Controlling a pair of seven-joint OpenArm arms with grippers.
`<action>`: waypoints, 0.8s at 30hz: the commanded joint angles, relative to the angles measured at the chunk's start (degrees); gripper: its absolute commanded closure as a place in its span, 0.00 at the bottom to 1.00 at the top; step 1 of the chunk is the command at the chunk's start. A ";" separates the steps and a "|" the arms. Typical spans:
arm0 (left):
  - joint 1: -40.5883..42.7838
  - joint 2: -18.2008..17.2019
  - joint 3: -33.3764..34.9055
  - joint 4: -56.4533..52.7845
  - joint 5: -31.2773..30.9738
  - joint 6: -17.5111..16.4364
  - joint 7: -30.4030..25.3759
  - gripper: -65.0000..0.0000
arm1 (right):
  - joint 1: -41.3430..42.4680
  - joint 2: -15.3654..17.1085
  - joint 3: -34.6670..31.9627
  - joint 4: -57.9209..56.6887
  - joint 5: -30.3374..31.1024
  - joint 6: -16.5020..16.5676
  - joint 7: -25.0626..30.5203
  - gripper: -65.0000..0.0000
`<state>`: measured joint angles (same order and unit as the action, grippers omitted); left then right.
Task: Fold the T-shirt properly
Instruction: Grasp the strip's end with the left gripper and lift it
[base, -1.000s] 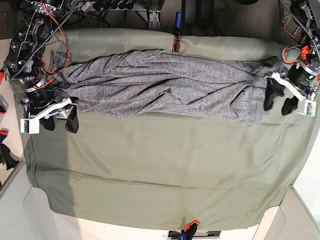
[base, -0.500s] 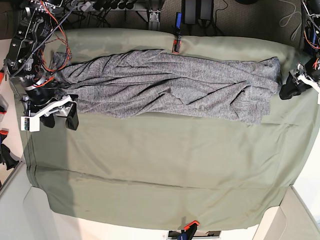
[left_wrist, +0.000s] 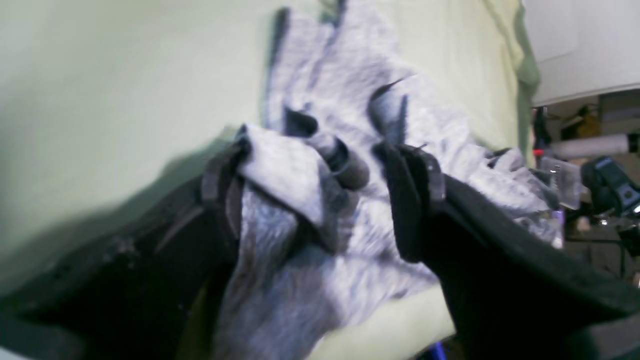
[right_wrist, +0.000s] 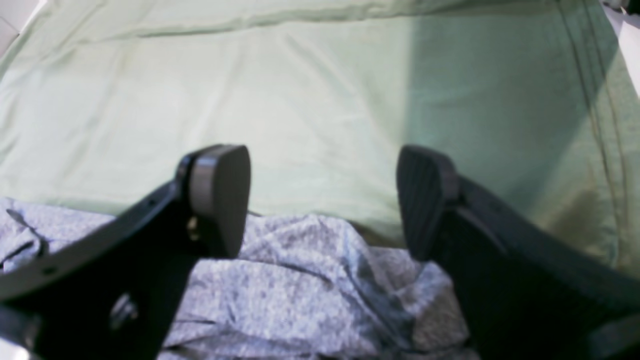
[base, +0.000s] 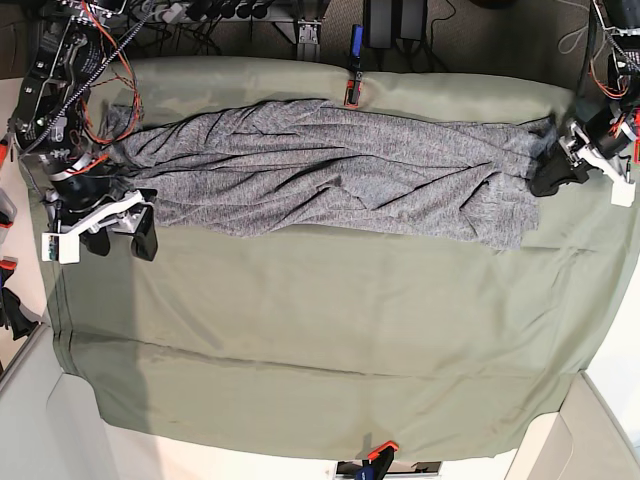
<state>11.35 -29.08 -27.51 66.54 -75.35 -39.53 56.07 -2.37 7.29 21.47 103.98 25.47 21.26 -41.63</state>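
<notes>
The left gripper (base: 556, 172) sits low at the far right end of the table in the base view, its black fingers reaching inward against the edge of the wrinkled, heathered grey knit T-shirt (base: 330, 170). In the left wrist view, a bunched fold of that grey fabric (left_wrist: 280, 175) lies against one finger (left_wrist: 220, 180), while the other finger stands apart; whether the left gripper (left_wrist: 315, 195) actually pinches the cloth cannot be told.

The right gripper (base: 118, 232) hangs at the table's left end, just beside the shirt's near edge, jaws spread wide with nothing between them; the right wrist view shows the right gripper (right_wrist: 322, 200) above the shirt's edge (right_wrist: 300, 285).

The shirt lies as a long rumpled band across the far part of the plain olive-green table cloth (base: 330, 340).

Half a second ago the left gripper was out beyond the shirt's end; it has moved inward to it, and the shirt's corner there looks pulled in. The right gripper has barely shifted.
</notes>
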 joint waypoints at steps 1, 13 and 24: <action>-0.63 0.07 0.68 0.57 0.59 -0.47 0.57 0.34 | 0.74 0.48 0.15 0.96 1.18 0.24 1.11 0.31; -0.83 4.35 3.93 6.62 -7.58 -0.47 6.71 0.34 | 0.76 0.46 0.15 0.96 1.14 0.24 0.70 0.31; -0.87 5.01 11.15 9.81 14.53 -0.47 -9.44 0.46 | 0.76 0.46 0.15 0.96 1.11 0.22 0.85 0.31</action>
<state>10.74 -23.33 -16.36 75.85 -61.69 -40.56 45.74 -2.37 7.29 21.45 103.98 25.69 21.26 -42.11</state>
